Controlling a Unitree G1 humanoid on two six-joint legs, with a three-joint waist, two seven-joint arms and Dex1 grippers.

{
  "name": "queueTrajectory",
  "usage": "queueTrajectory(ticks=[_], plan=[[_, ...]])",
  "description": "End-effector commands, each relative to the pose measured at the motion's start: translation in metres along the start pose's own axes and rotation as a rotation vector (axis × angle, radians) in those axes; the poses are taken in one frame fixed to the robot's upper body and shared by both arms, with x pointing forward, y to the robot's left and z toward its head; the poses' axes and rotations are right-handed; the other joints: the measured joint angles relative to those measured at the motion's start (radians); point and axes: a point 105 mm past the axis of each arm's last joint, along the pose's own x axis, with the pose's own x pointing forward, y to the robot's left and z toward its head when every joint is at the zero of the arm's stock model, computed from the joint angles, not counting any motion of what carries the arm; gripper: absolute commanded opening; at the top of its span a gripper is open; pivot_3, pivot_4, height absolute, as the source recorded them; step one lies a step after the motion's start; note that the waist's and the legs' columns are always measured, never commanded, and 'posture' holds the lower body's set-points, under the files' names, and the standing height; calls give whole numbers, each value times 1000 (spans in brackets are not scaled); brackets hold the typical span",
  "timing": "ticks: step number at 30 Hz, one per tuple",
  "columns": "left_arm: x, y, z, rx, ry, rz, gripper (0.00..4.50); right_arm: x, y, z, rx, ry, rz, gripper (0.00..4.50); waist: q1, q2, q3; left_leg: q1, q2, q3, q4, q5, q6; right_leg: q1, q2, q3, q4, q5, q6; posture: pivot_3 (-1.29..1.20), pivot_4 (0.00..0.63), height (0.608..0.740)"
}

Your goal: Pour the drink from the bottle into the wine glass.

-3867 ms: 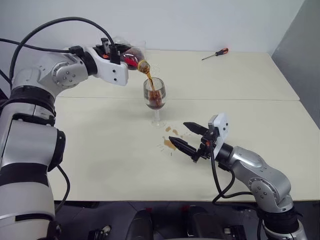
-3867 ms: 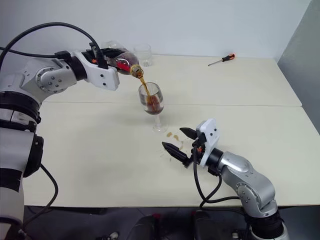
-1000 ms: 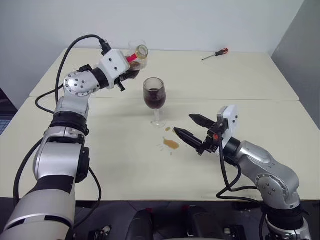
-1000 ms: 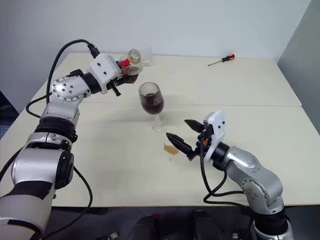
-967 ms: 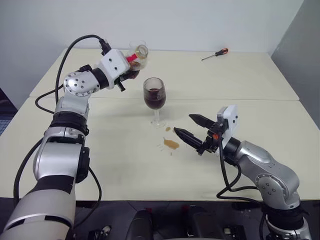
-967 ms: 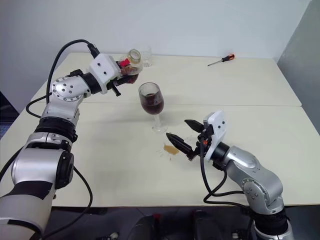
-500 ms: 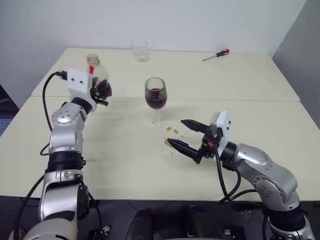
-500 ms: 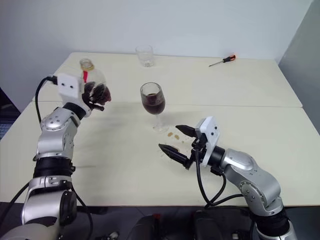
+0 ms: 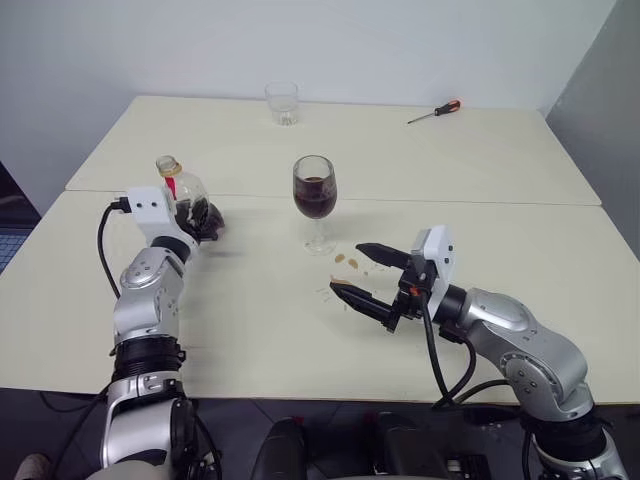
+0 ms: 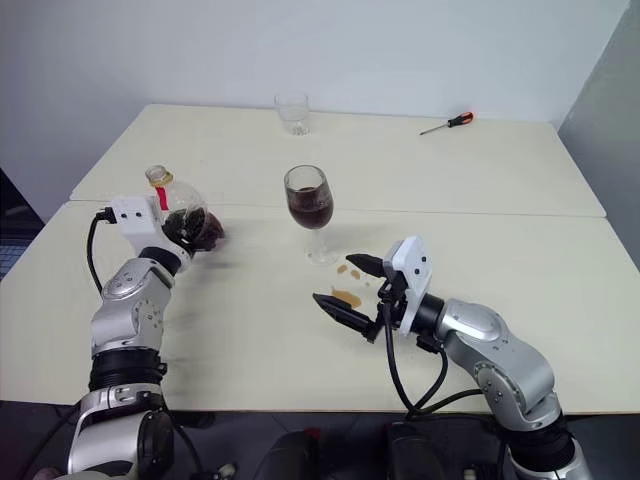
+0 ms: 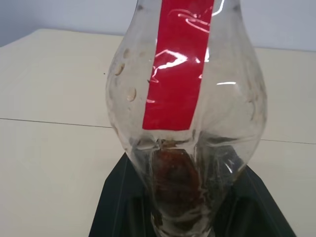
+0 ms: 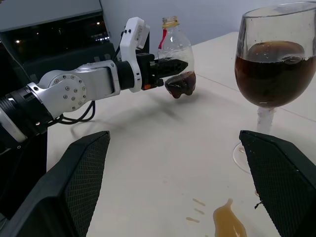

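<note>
The left gripper point(image 10: 192, 226) is clamping the bottle point(image 10: 178, 215) by its lower body, at the left of the right eye view, with its black fingers closed around the plastic. The bottle is standing nearly upright, slightly above or at the table point(image 10: 520, 170); whether its base is touching the surface cannot be told. Its mouth is uncapped, a red label strip is running down its neck, and only a little of the dark brown drink point(image 12: 180, 85) is sitting in its bottom.

The wine glass point(image 9: 315, 200) is standing upright near the centre of the left eye view, well apart from the bottle, and is holding dark liquid to about half of its bowl. Small brown spills point(image 9: 345, 261) are lying on the table just beside its foot.

The right gripper point(image 9: 369, 277) is hovering in the lower middle of the frame, near the spills, with its two fingers spread wide and gripping nothing.

A short clear tumbler point(image 9: 282, 103) and a screwdriver point(image 9: 434, 110) are lying at the top of the frame, far from both arms.
</note>
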Motion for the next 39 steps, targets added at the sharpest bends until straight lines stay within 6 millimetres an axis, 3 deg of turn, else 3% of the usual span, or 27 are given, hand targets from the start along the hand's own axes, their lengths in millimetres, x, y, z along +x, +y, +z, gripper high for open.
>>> queueTrajectory(ticks=[1, 10, 19, 21, 28, 39], plan=[[6, -6, 16, -17, -51, -22, 1134, 1, 3, 11, -44, -36, 11, 4500, 0, 0, 0, 0, 0, 0, 0, 0, 0, 0, 0, 0, 0, 0, 0, 0, 150, 740], [11, -5, 6, -1, -13, -22, 1134, 2, 0, 10, -40, -37, -9, 4500, 0, 0, 0, 0, 0, 0, 0, 0, 0, 0, 0, 0, 0, 0, 0, 0, 150, 740], [13, -4, 8, 27, -7, -23, 4047, 2, -3, 11, -51, -36, -19, 4500, 0, 0, 0, 0, 0, 0, 0, 0, 0, 0, 0, 0, 0, 0, 0, 0, 150, 740], [12, -4, 9, 28, -9, -27, 4442, 1, -3, 10, -52, -34, -20, 4500, 0, 0, 0, 0, 0, 0, 0, 0, 0, 0, 0, 0, 0, 0, 0, 0, 150, 740], [-1, -1, 8, 21, 7, -30, 4442, -6, -4, 8, -56, -19, -29, 4500, -1, 0, 0, 0, 0, 0, -1, 0, 0, 0, 0, 1, 0, 0, 0, 0, 150, 740], [-41, -13, -7, -31, 81, -80, 4442, -26, -9, -2, -53, 28, -98, 4500, 1, 0, 0, 0, 1, 0, -1, 0, 0, 0, 0, 1, -1, 0, 0, 0, 150, 740]])
